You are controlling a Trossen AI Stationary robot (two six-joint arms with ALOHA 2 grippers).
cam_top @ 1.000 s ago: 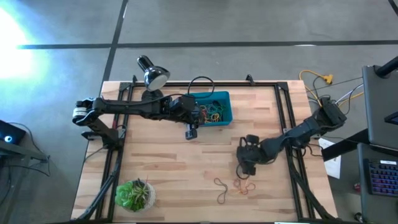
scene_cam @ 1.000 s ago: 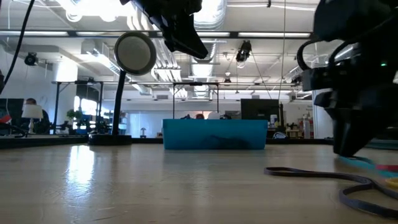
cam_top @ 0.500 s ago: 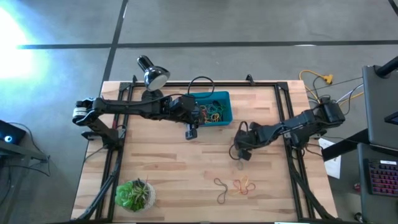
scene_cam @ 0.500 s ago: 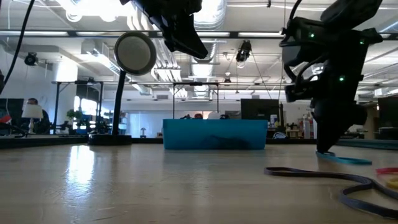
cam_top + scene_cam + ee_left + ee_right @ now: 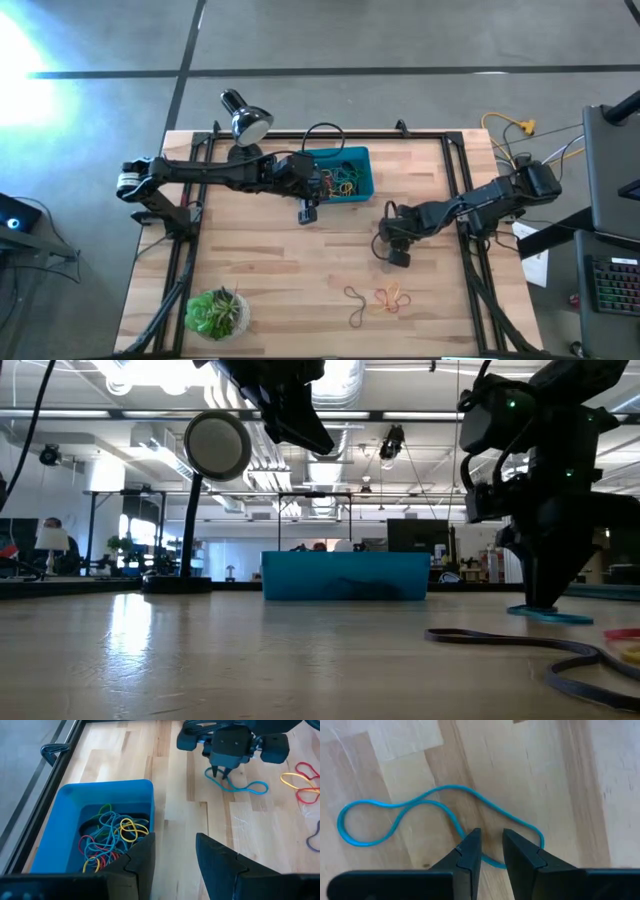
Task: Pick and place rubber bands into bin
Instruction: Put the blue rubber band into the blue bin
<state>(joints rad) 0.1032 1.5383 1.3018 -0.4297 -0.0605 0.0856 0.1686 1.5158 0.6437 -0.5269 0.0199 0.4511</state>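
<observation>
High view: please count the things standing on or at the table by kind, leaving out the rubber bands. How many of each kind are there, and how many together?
Lamp: 1
Plant: 1
Bin: 1
Arms: 2, the left arm and the right arm
Total: 5

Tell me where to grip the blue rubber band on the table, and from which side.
Grip the thin blue rubber band at the strand nearest the right end effector, coming straight down from above. It lies flat on the wooden table in a pinched figure-eight, so only a top-down pinch across one strand should catch it.
</observation>
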